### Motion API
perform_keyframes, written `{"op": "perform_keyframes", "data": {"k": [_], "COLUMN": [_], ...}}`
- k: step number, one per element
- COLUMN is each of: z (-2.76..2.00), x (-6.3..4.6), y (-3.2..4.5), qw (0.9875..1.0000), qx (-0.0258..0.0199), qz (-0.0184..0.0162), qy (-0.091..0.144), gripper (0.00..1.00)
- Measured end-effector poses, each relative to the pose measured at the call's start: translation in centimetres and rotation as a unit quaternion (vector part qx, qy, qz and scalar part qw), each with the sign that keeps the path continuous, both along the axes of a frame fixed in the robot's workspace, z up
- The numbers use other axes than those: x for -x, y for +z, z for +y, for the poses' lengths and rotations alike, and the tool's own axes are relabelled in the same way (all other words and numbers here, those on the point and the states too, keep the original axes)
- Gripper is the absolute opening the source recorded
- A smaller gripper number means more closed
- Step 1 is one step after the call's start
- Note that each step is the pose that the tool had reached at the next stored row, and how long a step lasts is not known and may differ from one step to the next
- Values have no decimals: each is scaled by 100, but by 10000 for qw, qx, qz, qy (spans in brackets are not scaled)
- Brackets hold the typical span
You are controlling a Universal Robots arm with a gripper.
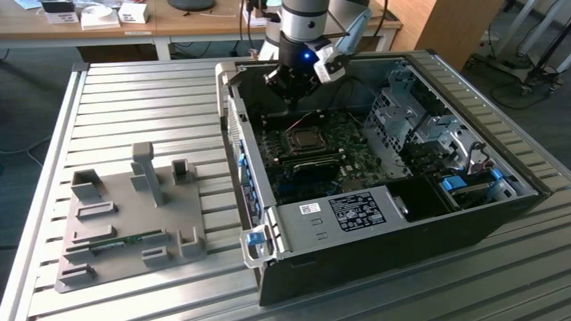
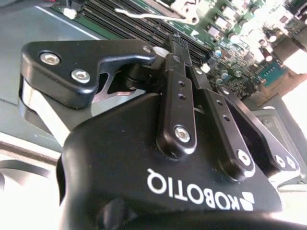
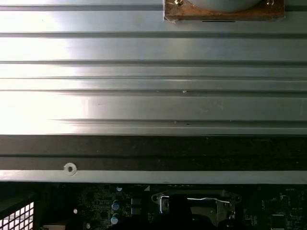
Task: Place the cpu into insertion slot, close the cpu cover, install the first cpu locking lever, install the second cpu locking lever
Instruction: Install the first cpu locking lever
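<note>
1 pincer (image 1: pixel 295 99), tips together, hovers inside 1 open PC case (image 1: pixel 375 267). 1 insertion slot (image 1: pixel 303 139) on green board (image 1: pixel 357 157), just below it. 1 grey jig (image 1: pixel 125 200) beside the case. Ribbed metal tabletop (image 1: pixel 134 100); wooden desk (image 1: pixel 178 23) behind.

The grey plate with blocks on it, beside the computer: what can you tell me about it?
The grey plate lies flat on the ribbed metal table, at the exterior view's left of the open computer case and apart from it. It looks like matte plastic, with blocks, one tall post and low brackets rising from it. A narrow green circuit strip rests in one bracket row.
</note>
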State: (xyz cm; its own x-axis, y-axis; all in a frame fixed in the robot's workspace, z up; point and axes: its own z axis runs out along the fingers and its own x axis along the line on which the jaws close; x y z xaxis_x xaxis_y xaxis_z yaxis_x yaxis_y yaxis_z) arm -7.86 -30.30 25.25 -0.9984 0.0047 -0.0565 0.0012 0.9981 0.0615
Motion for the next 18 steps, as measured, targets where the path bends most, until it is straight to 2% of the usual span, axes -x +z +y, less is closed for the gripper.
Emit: {"op": "perform_keyframes", "data": {"k": [10,12,18], "z": [0,0,0], "x": [-103,-114,-125], "y": [-92,-108,-136], "qw": [10000,10000,10000], "qx": [0,-27,-36], "qz": [1,0,1], "qy": [0,0,0], "gripper": [11,11,11]}}
